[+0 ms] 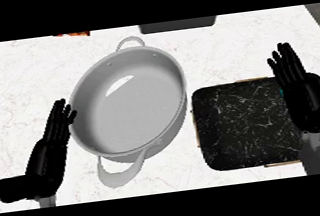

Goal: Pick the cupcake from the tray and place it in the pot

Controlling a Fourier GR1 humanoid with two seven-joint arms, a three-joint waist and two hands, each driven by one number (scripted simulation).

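The pot (129, 106) beside the dark tray (243, 125) holds nothing we see. Our left hand (49, 149) and right hand (302, 90) have straight fingers, the right over the tray's edge.

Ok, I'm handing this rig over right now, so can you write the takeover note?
Left robot hand: open, holding nothing, left of the round grey metal pot.
Right robot hand: open, over the right edge of the black marbled square tray.
Pot: holds nothing.
Cupcake: not visible; possibly hidden behind the right hand.
Done: nothing yet.
Left: find and grasp the cupcake, place it in the pot.
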